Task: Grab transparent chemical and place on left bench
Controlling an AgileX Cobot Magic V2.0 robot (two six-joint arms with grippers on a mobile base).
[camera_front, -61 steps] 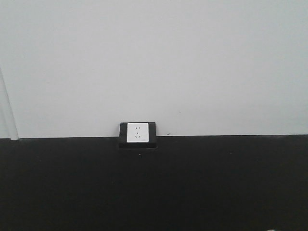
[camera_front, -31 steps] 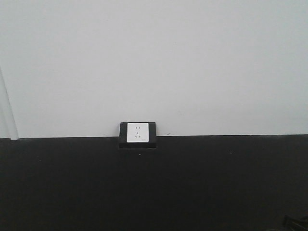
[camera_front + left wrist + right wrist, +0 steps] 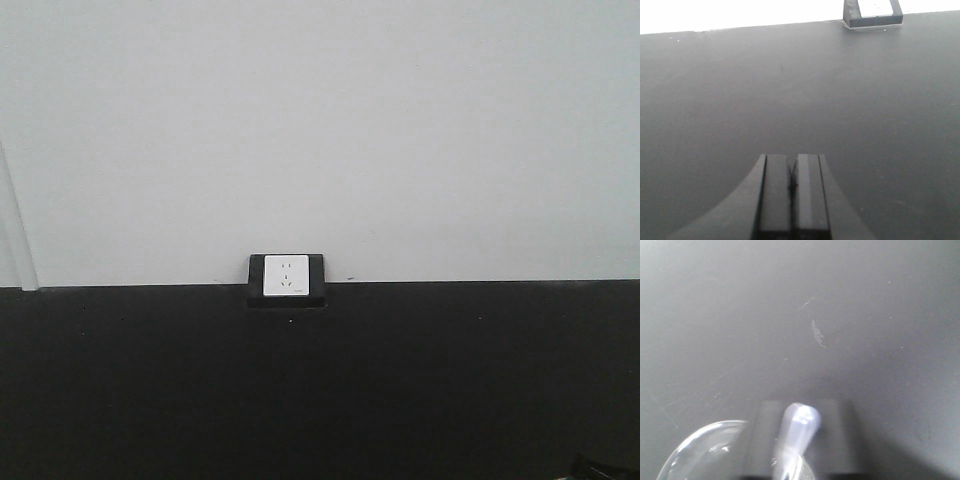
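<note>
Grasp transparent chemical (image 3: 799,426) at tabletop (image 3: 875,310). Cannot tell grip of right fingers (image 3: 841,440). Note left fingers (image 3: 776,195) pressed together.

Soft even light, wall (image 3: 740,12) blown white at left wrist, transparent chemical (image 3: 799,422) blurred, glinting.

Note the dark shape (image 3: 605,470) at your front view's lower right corner. It sits lower now, reaching further left.
</note>
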